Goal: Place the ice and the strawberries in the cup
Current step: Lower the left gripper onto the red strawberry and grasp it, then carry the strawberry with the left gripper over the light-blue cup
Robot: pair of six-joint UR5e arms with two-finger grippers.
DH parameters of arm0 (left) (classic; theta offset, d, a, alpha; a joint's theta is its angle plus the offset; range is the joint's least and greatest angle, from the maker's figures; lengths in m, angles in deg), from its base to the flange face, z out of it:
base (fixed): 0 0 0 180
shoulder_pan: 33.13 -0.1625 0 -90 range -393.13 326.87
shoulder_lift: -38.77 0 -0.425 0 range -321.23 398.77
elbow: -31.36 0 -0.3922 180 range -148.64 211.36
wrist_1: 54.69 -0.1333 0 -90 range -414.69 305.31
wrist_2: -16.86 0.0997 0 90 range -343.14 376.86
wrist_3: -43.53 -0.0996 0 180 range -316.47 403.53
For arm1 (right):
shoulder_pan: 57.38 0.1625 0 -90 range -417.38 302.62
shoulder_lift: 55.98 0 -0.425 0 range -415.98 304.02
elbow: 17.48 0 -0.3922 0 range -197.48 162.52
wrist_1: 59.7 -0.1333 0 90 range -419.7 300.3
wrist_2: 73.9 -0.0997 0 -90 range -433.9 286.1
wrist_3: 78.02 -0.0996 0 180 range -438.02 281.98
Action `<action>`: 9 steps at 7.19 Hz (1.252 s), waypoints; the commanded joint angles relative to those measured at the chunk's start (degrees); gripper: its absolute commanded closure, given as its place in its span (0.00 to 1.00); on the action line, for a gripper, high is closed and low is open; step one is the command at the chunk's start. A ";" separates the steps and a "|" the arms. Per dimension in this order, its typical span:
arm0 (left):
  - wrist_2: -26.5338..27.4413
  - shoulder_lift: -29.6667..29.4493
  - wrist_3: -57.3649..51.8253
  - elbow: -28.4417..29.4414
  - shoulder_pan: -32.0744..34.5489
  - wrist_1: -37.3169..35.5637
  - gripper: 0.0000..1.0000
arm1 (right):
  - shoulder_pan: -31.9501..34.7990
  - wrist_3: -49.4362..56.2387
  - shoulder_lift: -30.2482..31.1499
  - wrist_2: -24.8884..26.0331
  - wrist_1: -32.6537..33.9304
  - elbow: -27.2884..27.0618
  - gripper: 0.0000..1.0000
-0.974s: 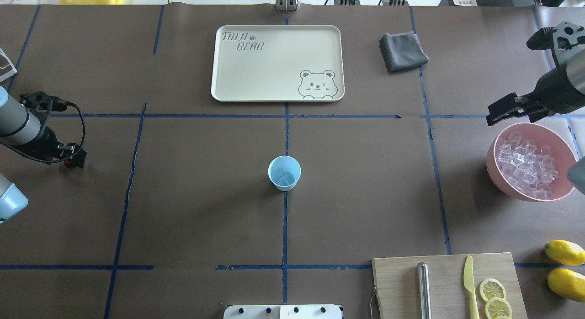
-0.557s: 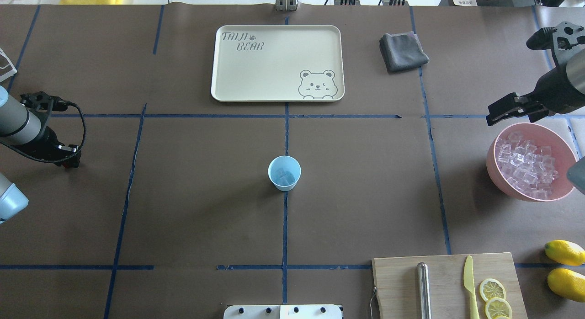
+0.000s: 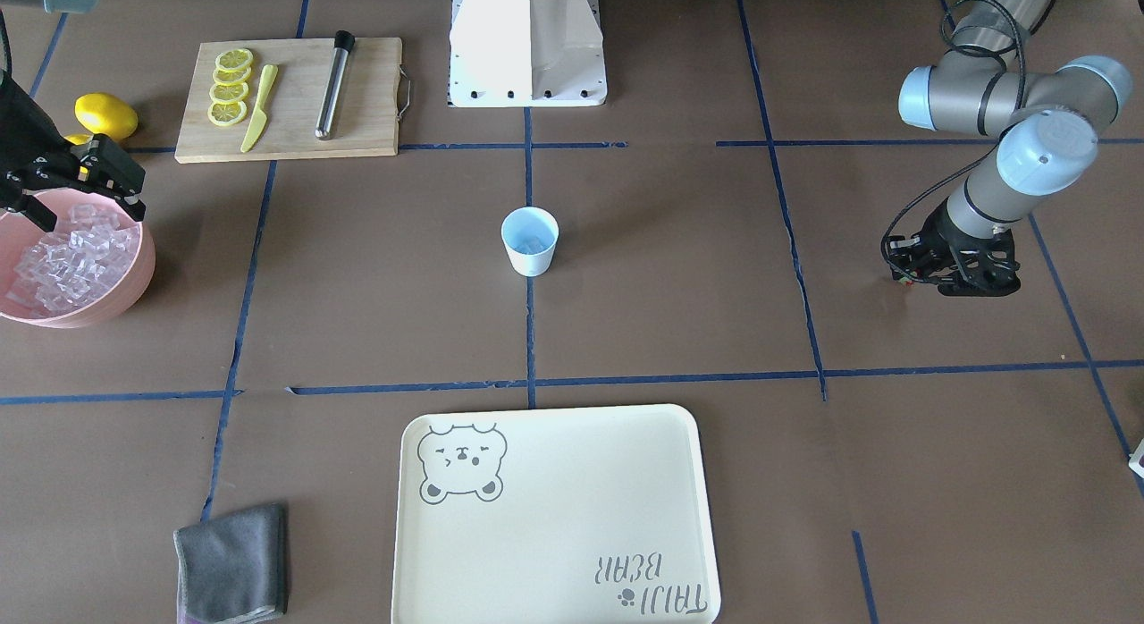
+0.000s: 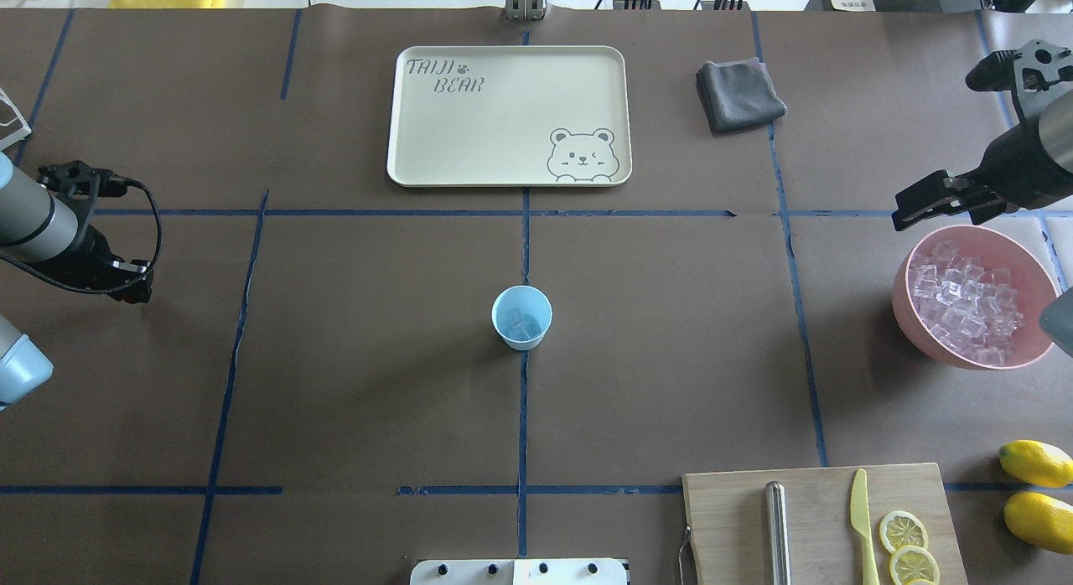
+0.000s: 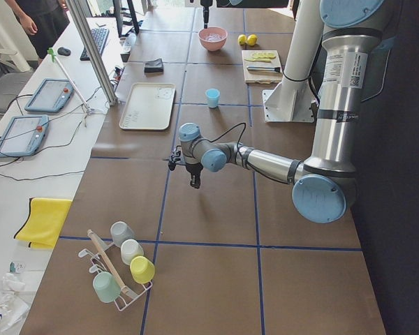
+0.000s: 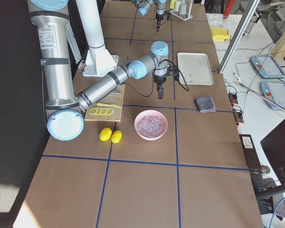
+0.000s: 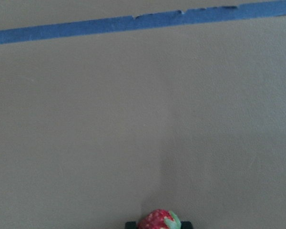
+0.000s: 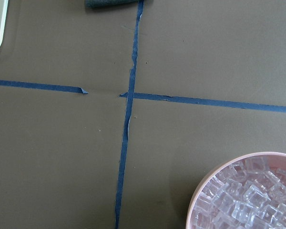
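The light blue cup (image 4: 521, 317) stands at the table's middle, also in the front view (image 3: 529, 240), with a few clear ice cubes (image 4: 525, 327) in it. My left gripper (image 4: 132, 293) is at the far left, low over the table, shut on a tiny red strawberry (image 7: 157, 221) with a green cap. A red speck shows at its tip in the front view (image 3: 906, 282). My right gripper (image 4: 899, 220) hovers at the far rim of the pink bowl (image 4: 902, 287) of ice (image 4: 968, 304). Its jaws look apart and empty in the front view (image 3: 88, 215).
A cream bear tray (image 4: 419, 149) lies beyond the cup, a grey cloth (image 4: 738, 95) to its right. A cutting board (image 4: 729, 518) with a metal rod, yellow knife and lemon slices sits near the robot base. Two lemons (image 4: 1038, 493) lie beside it.
My left gripper with the strawberry has shifted slightly near the table's left edge. The right gripper, cup and bowl have stayed put.
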 commanded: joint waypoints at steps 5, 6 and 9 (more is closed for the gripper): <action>4.22 -18.63 39.69 -12.88 -17.85 -6.92 1.00 | 0.52 2.14 0.74 0.09 0.00 0.35 0.00; 11.21 -26.36 40.45 -11.75 -21.99 -12.63 1.00 | 0.70 2.23 0.74 0.09 0.00 0.44 0.00; 12.07 -33.46 40.81 -8.58 -23.52 -13.31 1.00 | 0.61 2.23 0.74 0.09 0.00 0.44 0.00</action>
